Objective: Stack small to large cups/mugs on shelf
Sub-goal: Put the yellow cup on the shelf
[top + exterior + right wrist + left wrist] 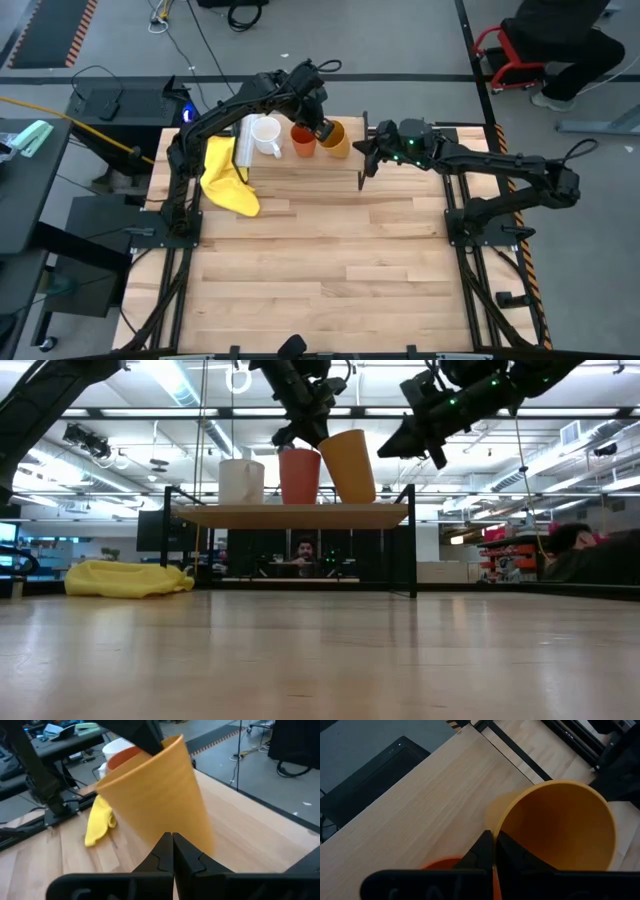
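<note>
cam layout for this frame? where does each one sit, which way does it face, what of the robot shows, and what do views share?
High: above the table, looking down at a slant; both arms, left gripper at the yellow-orange cup, right gripper beside it.
Low: at tabletop height, looking level at the shelf; both arms enter from above.
Left wrist: looks down into the yellow-orange cup past its shut fingers.
Right wrist: faces the cup's side past shut fingers.
Shared: all four show the yellow-orange cup, tilted on the shelf.

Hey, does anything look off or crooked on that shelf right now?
Yes: the yellow-orange cup leans sideways on the shelf, tipped against the upright orange-red cup, where the left gripper is. The white mug stands straight.
</note>
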`<state>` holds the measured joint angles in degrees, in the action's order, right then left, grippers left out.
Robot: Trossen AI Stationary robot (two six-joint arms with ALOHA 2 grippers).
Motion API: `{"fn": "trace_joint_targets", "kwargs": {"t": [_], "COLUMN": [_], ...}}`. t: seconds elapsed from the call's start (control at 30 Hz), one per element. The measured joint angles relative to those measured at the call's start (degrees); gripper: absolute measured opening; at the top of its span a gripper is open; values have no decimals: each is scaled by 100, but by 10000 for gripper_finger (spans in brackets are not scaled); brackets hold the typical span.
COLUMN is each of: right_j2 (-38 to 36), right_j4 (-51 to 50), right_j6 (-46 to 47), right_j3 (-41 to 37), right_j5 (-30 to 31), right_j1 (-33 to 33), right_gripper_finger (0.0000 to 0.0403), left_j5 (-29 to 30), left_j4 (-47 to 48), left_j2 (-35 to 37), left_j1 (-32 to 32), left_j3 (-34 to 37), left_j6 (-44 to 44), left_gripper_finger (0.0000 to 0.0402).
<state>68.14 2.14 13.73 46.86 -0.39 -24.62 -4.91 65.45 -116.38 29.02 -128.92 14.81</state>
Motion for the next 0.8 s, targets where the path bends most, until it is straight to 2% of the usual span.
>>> {"fn": "trace_joint_targets", "kwargs": {"t": [0.4,0.8], "right_j2": [904,769], "right_j4": [-682,-932], "right_j6": [-62,-191], "right_j3": [905,922], "right_j5": [179,500], "right_j1": [-2,2], "right_gripper_finger": [2,2], "left_j5": [70,1], "left_j4": [18,-103], "left_j2": [4,11], "left_j1": [-1,-20], "left_j3": [-6,-7], "left_j6": [-4,-28], "left_gripper_finger": [10,12]}}
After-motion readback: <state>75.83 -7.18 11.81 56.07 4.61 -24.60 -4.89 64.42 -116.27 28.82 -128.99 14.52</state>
